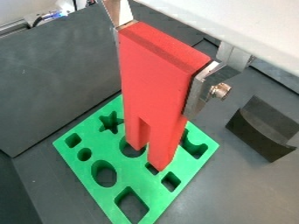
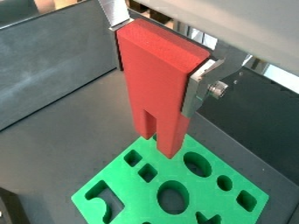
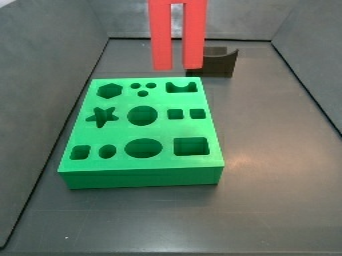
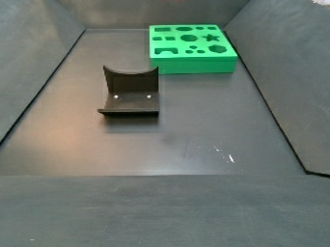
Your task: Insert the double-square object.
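The double-square object (image 1: 158,87) is a tall red block with two square prongs pointing down. My gripper (image 1: 160,57) is shut on its solid upper part, one silver finger (image 1: 205,87) on each side; it shows the same way in the other wrist picture (image 2: 160,54). The prongs (image 2: 163,131) hang just above the green board (image 1: 73,138) with shaped holes, apart from it. In a side view the red prongs (image 3: 177,35) come down from the top edge over the far part of the board (image 3: 140,175); the gripper itself is out of that view.
The dark fixture (image 4: 129,94) stands on the dark floor apart from the board (image 4: 194,66), and shows behind the board in a side view (image 3: 218,62) and beside it in a wrist view (image 1: 263,127). Dark walls enclose the floor.
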